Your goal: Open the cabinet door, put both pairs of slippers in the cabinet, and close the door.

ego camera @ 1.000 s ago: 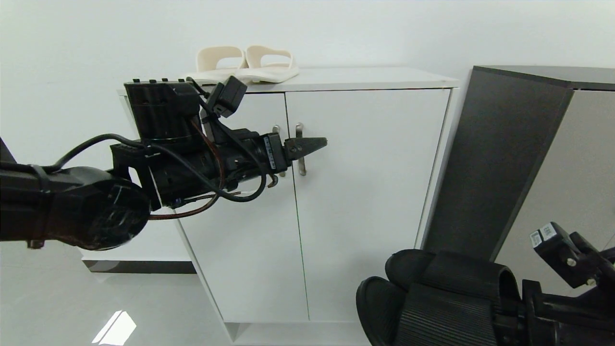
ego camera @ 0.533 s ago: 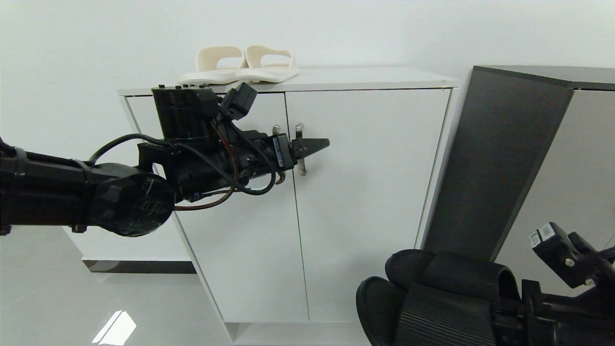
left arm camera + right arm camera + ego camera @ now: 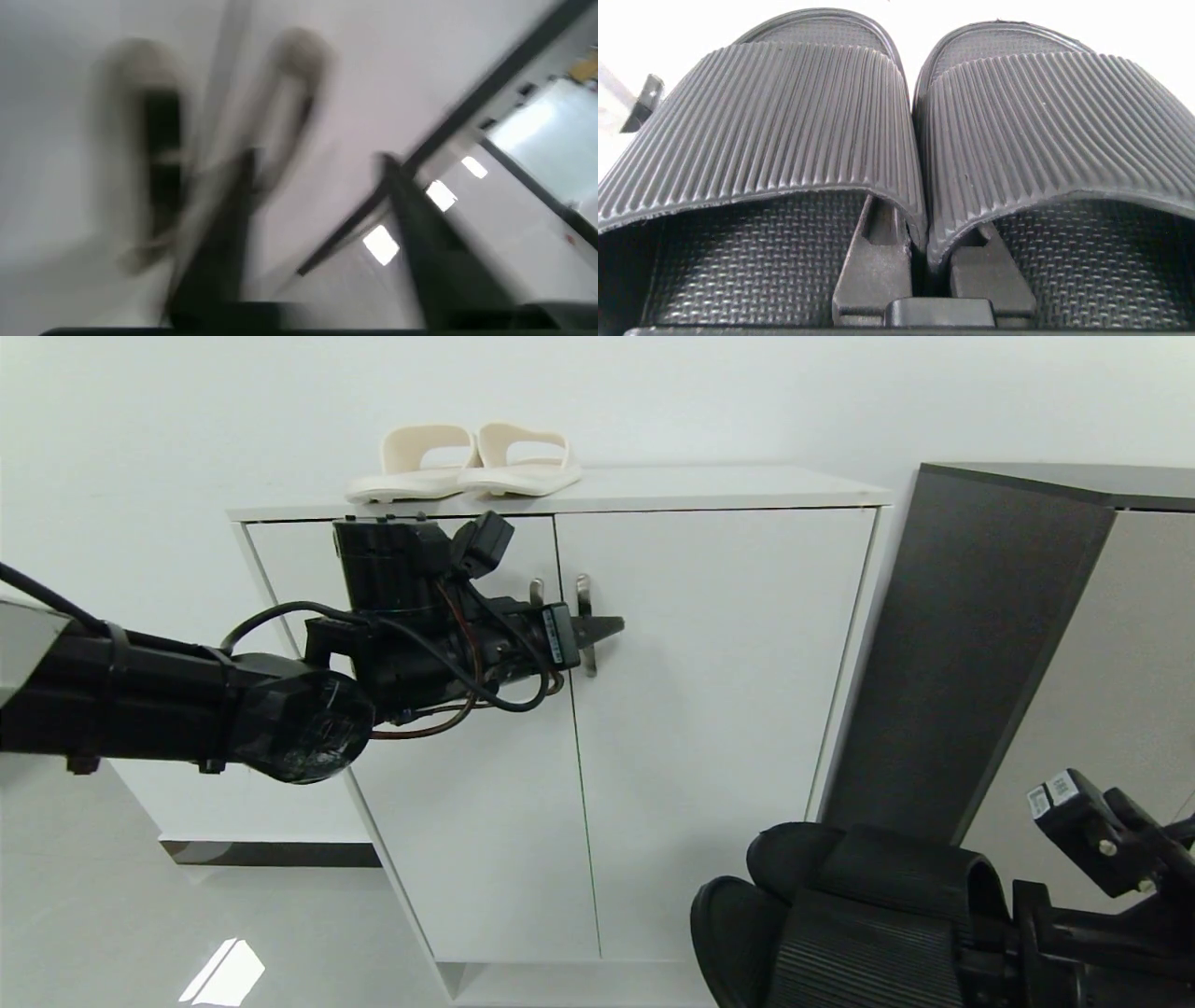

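So the white cabinet point(image 3: 728, 709) sits mid-frame, both doors shut, standing on a glossy pale floor point(image 3: 112, 933) that shows in the lower left. On its flat top point(image 3: 738, 483), up near the top centre of the frame and toward the left end, there's a pair of cream slippers point(image 3: 467, 467) lying side by side, touching. A dark unit point(image 3: 971, 644) stands just beside it on the right.

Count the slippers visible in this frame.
4. Two cream slippers lie side by side on the cabinet top; two black ribbed slippers are clamped together in the right gripper. Any inside the cabinet cannot be seen.
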{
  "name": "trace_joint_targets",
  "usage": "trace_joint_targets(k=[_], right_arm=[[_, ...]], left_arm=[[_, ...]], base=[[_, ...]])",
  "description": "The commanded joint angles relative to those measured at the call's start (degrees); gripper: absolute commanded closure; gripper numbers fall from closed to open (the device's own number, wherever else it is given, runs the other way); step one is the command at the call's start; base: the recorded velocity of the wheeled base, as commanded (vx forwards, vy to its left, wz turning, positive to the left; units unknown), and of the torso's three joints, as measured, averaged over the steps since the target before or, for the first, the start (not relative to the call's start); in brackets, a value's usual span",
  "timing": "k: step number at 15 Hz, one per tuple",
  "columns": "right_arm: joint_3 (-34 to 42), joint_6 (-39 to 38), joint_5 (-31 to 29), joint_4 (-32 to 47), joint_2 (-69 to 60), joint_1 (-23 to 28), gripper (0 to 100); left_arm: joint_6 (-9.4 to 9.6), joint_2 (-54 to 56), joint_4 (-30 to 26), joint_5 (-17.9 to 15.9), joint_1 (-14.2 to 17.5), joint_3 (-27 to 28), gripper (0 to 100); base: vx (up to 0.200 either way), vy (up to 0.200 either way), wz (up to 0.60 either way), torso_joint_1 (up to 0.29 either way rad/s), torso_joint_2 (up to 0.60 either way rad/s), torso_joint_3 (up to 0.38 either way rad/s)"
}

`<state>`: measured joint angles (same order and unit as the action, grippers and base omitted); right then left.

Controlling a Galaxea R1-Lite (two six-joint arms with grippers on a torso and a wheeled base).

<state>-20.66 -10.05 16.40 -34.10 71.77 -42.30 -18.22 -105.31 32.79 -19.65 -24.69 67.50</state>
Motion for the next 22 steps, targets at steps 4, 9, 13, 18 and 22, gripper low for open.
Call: trace_joint_targets(k=[4, 9, 13, 18, 22], right_arm=[[0.9, 0.0, 2.9, -0.1, -1.8, -0.1, 100], [3.1, 3.0, 9.6, -0.1, -5.7, 0.0, 100], [3.1, 3.0, 9.6, -0.1, -5.5, 0.1, 100], [3.1, 3.1, 9.6, -0.1, -5.3, 0.1, 100], [3.1, 3.1, 9.6, -0.1, -5.3, 0.1, 100]], left_arm=[[0.38, 6.3, 0.2, -0.1, -1.5, -4.8, 100], [0.38, 18.0, 0.3, -0.2, -4.3, -16.1, 100], [0.21, 26.4, 0.3, -0.2, -4.3, -22.1, 100], [0.03, 21.8, 0.4, -2.2, 0.0, -17.8, 100], [-1.55, 12.0, 3.9, -2.1, 0.7, -11.2, 100]], base=[[0.000, 0.000, 0.00, 0.000, 0.00, 0.000], [0.000, 0.000, 0.00, 0.000, 0.00, 0.000], [0.000, 0.000, 0.00, 0.000, 0.00, 0.000], [0.000, 0.000, 0.00, 0.000, 0.00, 0.000], [0.000, 0.000, 0.00, 0.000, 0.00, 0.000]])
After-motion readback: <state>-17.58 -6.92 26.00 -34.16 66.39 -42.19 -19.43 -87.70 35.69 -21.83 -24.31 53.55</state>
